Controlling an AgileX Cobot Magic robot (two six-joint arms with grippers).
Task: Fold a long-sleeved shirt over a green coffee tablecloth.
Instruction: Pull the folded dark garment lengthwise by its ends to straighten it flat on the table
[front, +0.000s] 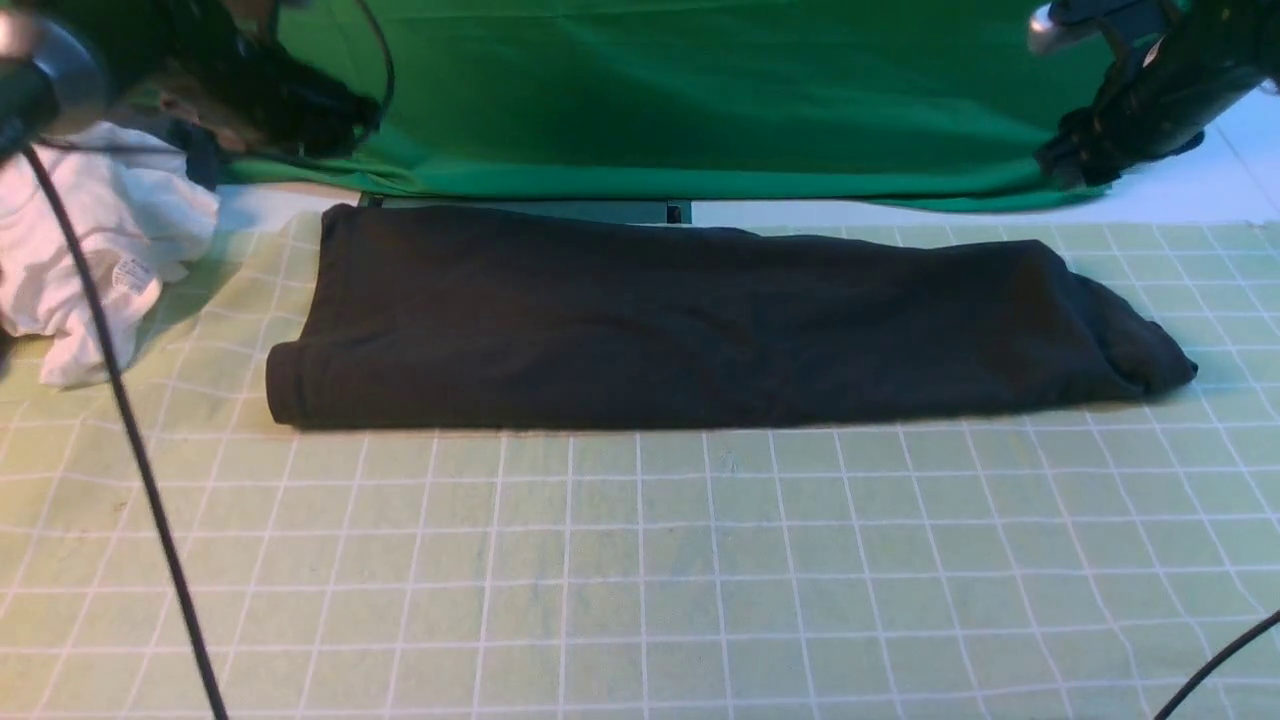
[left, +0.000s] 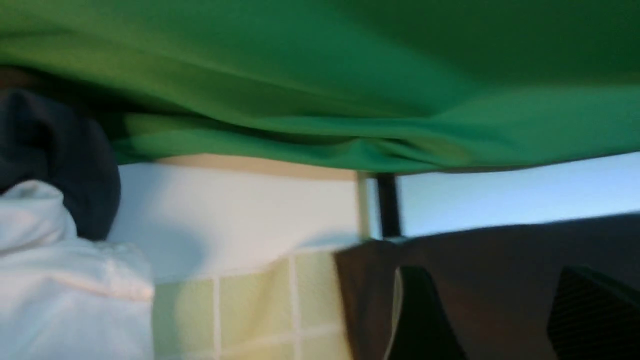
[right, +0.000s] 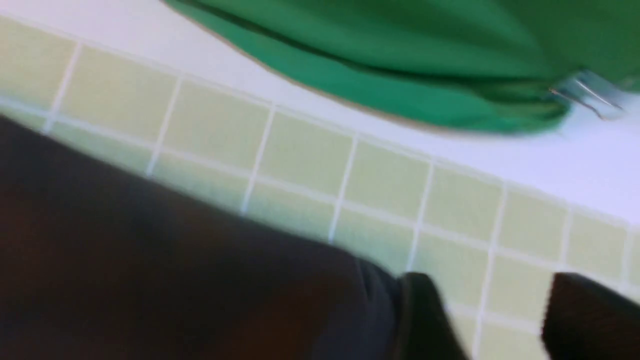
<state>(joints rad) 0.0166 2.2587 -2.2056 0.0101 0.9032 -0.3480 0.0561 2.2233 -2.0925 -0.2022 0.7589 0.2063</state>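
Front view: long-sleeved shirt (front: 700, 320) is a limp, dark strip on the green coffee tablecloth (front: 640, 580), left fingers (left: 595, 315) and right fingers (right: 590, 320) wide, so I'd pinch its ends.

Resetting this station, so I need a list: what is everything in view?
black soft-knit long-sleeved shirt: one, black, folded into a long band mid-tablecloth.
pale green grid-lined tablecloth: one, light green, covering the table.
crumpled white garment: one, white, far left.
plain deep-green fabric: one, deep green, hanging behind.
thin black cables: two, black, near left and near right.
left tool: one, black, open, high far left.
right tool: one, black, open, high far right.
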